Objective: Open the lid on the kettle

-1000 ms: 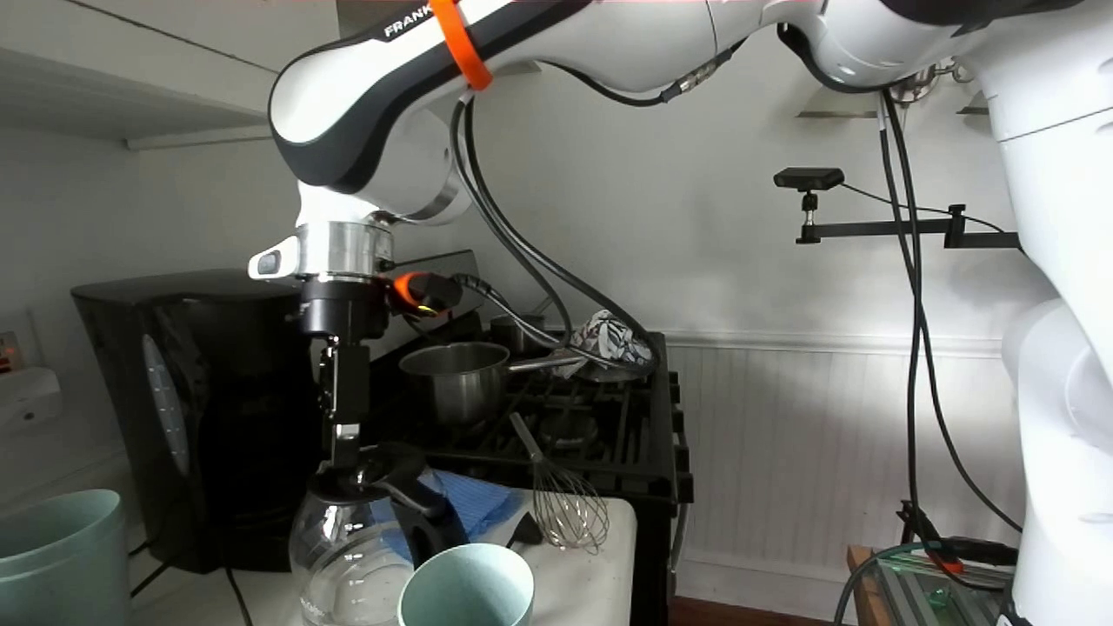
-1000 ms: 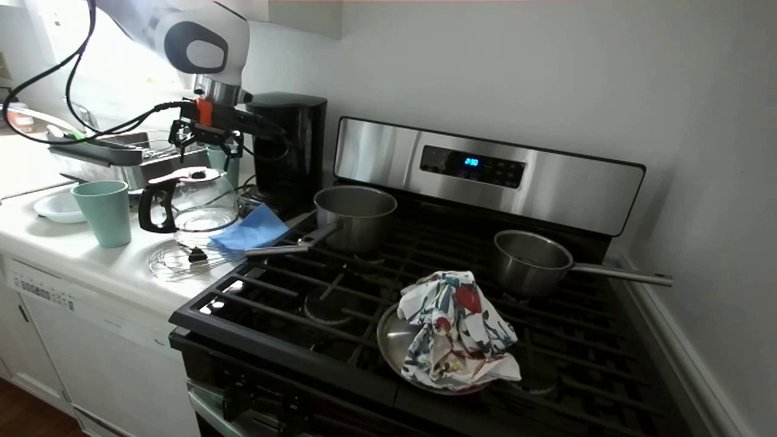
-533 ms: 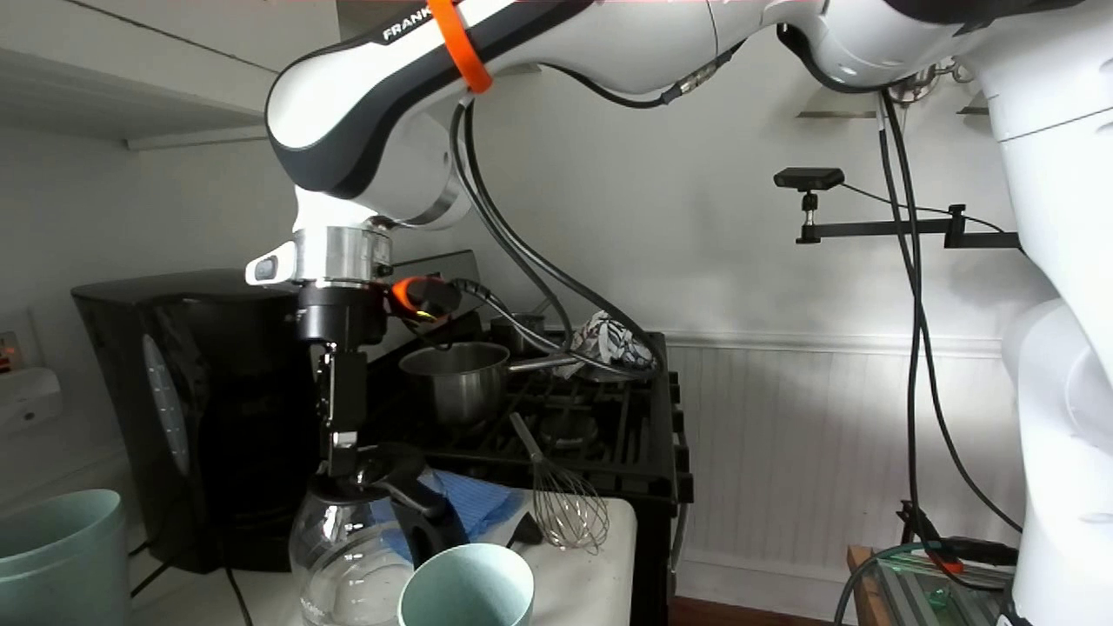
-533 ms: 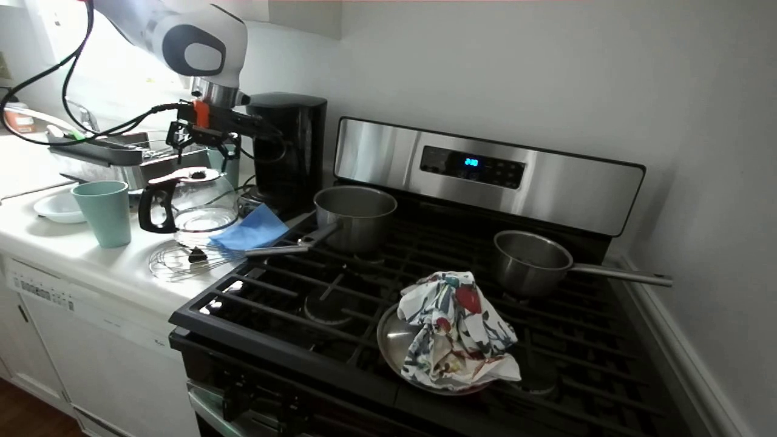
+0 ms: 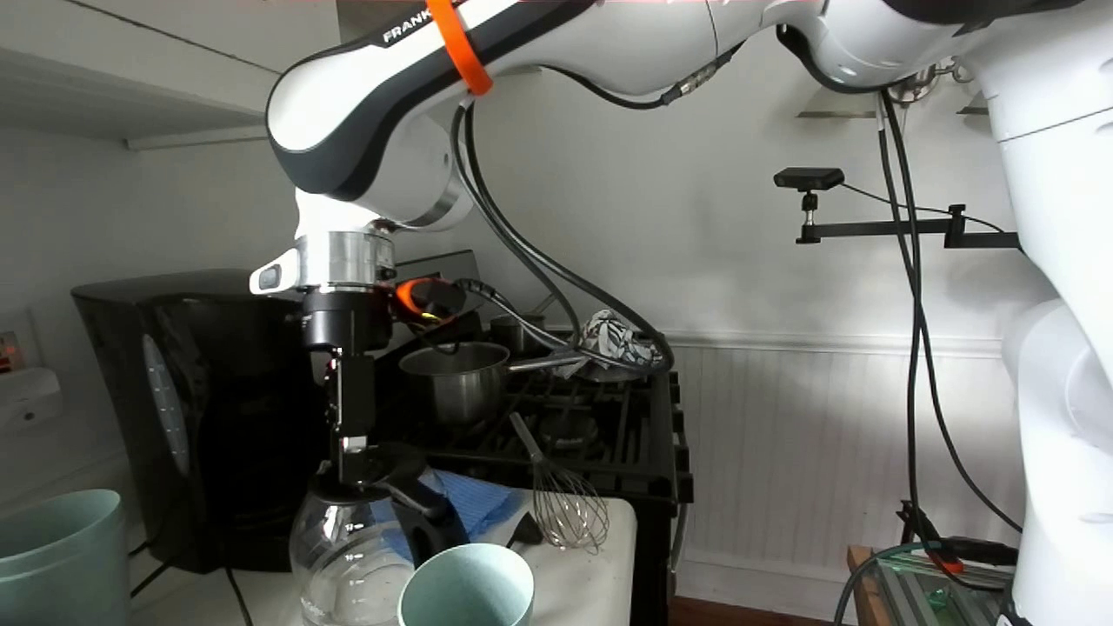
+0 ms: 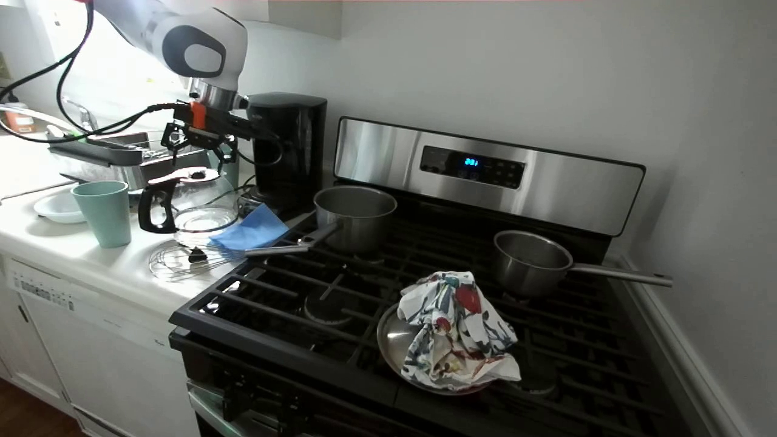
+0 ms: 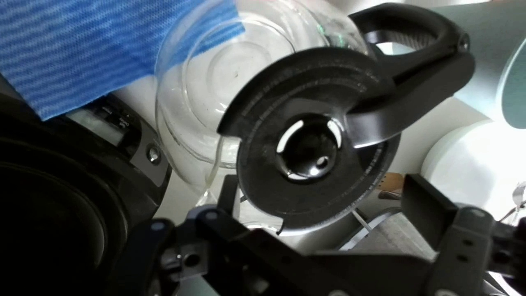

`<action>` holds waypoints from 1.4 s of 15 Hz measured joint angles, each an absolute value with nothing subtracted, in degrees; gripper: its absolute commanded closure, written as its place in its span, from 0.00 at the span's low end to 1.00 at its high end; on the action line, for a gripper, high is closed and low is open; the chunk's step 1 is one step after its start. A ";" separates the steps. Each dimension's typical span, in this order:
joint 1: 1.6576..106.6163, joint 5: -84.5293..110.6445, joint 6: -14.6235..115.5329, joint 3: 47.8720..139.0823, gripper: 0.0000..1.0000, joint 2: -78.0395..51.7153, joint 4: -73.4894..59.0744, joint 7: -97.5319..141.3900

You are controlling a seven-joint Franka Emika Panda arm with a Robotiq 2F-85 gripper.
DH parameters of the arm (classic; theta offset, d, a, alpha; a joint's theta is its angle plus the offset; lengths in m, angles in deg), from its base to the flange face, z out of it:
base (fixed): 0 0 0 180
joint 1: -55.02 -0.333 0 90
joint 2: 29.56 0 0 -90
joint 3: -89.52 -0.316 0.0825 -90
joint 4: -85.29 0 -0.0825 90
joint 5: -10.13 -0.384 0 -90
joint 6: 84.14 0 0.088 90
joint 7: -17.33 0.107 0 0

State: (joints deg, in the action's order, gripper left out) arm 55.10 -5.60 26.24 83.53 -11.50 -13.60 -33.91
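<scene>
Your pincer [image 6: 197, 167] points down at a slight tilt, its two fingers [image 7: 427, 211] spread well apart. In the wrist view they sit at either side of the lid [image 7: 263, 158], and in an exterior view they hang just over it; whether a fingertip touches it, you cannot tell. The lid is a flat black disc with a round hub, lying closed on top of the kettle [image 6: 203, 203].

The kettle, a clear glass pot, stands upright on the white bench [image 5: 591, 582], close to the edge that meets the stove [image 6: 285, 349]. Its black handle [image 5: 430, 522] points toward the front edge. Just beside the kettle, at the stove-side edge, lies a blue cloth [image 6: 258, 226], part of it showing through the glass. At the front corner by the stove, a whisk [image 5: 548, 474] has its wires on the bench and its grip reaching past the edge.

A pale green cup [image 6: 100, 215] stands near the front edge, with a white bowl [image 6: 57, 207] beyond it. At the back corner by the stove is a black coffee machine [image 6: 288, 142]. A second cup [image 5: 61, 556] stands toward the back edge, farther from the stove.

On the stove you have a large saucepan [image 6: 355, 221], a smaller saucepan [image 6: 528, 267], and a flat pan [image 6: 396, 340] with a patterned towel [image 6: 458, 331] heaped over it.
</scene>
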 measured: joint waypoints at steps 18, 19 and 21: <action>57.81 -10.16 17.29 83.76 0.00 -11.70 -11.73 -32.60; 57.89 -10.76 16.73 83.76 0.00 -11.72 -11.57 -32.60; 58.02 -11.95 15.83 83.76 0.00 -11.78 -11.30 -32.59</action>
State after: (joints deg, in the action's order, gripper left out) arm 58.02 -11.95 15.83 83.76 -11.78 -11.30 -32.59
